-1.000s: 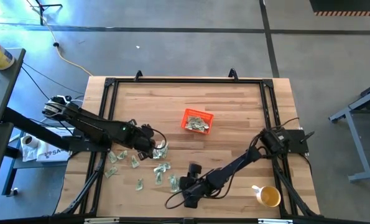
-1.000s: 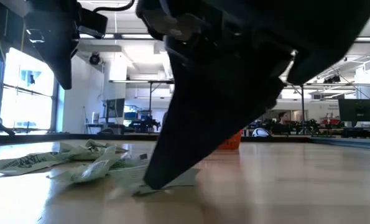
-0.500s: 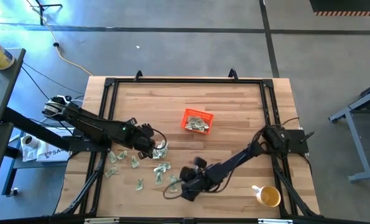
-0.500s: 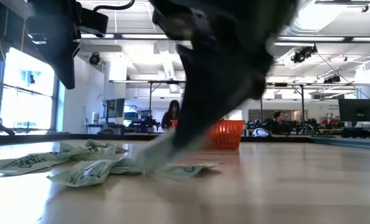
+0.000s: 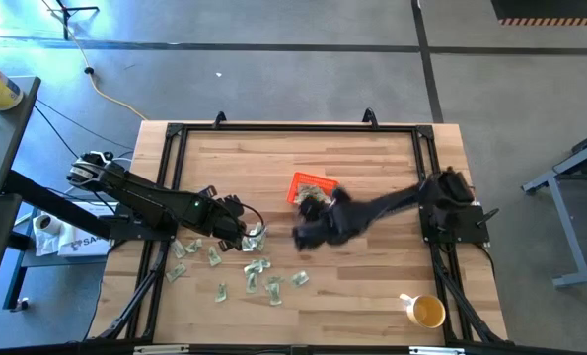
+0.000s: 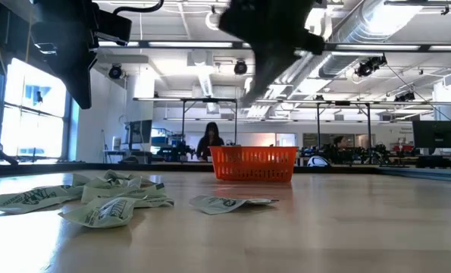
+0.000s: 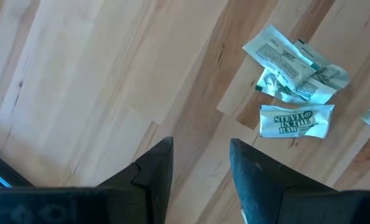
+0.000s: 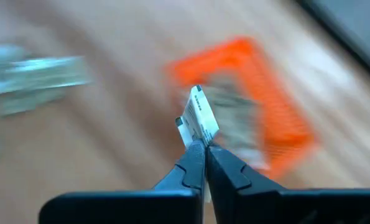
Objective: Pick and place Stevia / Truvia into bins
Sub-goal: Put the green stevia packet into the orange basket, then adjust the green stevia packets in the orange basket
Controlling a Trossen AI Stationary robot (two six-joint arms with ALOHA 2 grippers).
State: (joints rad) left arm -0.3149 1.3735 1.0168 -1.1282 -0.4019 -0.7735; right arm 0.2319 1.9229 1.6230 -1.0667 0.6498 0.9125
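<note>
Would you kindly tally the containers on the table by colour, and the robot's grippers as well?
Orange basket: 1
Yellow cup: 1
Grippers: 2 (left gripper open over bare wood, right gripper shut on a sachet)
Total: 4

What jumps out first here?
The right tool, shut on a white sachet, is swinging toward the orange bin near the table's middle, which already holds sachets. A scatter of loose green-and-white sachets lies on the wood near the front left, with the left tool open above bare table beside them.
</note>
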